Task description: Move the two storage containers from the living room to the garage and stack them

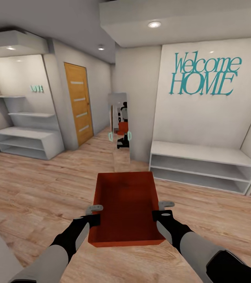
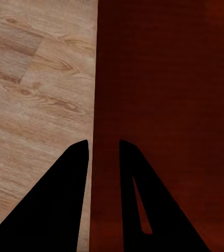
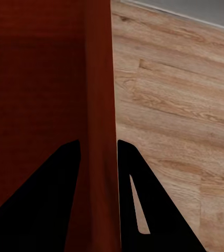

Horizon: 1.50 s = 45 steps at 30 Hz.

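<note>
"Welcome HOME" point(image 1: 203, 75) is written in teal lettering on the white wall at the far right, above a low white shelf unit point(image 1: 202, 166). Smaller teal lettering point(image 1: 37, 89) is seen on the far left wall, too small to be read. One orange-red storage container point(image 1: 126, 208) is held over the light wood plank floor point(image 1: 31, 184), near and centred in front of the robot, open side up. Its long axis is pointed away from the robot, toward a narrow mirror point(image 1: 120, 131) in which the robot is reflected. The container's left wall is clamped by the left gripper point(image 1: 94, 214), one finger inside and one outside, as seen in the left wrist view point(image 2: 102, 157). The right wall is clamped likewise by the right gripper point(image 1: 162, 210), seen in the right wrist view point(image 3: 98, 157). A wooden door point(image 1: 79, 103) is set in the far left wall.
</note>
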Tool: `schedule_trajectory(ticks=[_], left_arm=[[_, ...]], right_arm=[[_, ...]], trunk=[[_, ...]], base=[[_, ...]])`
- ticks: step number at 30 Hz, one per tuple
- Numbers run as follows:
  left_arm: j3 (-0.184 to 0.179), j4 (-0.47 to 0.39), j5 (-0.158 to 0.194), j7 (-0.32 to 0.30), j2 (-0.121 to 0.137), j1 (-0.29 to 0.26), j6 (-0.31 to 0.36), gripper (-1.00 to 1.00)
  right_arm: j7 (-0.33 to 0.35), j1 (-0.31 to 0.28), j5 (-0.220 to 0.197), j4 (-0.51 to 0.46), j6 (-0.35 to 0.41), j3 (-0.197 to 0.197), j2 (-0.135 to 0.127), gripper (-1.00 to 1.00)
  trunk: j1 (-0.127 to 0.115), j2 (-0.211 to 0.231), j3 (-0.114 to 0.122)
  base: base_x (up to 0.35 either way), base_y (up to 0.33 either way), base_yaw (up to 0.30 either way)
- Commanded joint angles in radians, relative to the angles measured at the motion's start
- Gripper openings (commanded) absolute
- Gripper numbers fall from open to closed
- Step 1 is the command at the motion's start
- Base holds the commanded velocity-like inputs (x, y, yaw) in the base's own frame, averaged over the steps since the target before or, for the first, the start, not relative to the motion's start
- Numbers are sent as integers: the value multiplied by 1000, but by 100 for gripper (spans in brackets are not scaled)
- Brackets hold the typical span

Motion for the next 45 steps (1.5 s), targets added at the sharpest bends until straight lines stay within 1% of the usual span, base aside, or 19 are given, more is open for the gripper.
schedule_trajectory(ticks=[1,12,36,45], left_arm=[[-9,-1,-23,13,4,0,8,-100],[-9,-2,-23,13,5,0,8,-100],[-9,-2,-23,13,4,0,8,-100],[-9,-2,-23,13,4,0,8,-100]], right_arm=[[-11,-2,16,-1,8,-1,-5,-100],[-8,-2,16,-1,8,-1,-5,-100],[-8,-2,16,-2,7,-1,-5,-100],[-8,-2,16,-2,7,-1,-5,-100]], trunk=[[1,-2,-2],[1,-2,-2],[1,-2,-12],[1,-2,-12]], base=[[321,0,0],[321,0,8],[321,0,251],[321,0,29]])
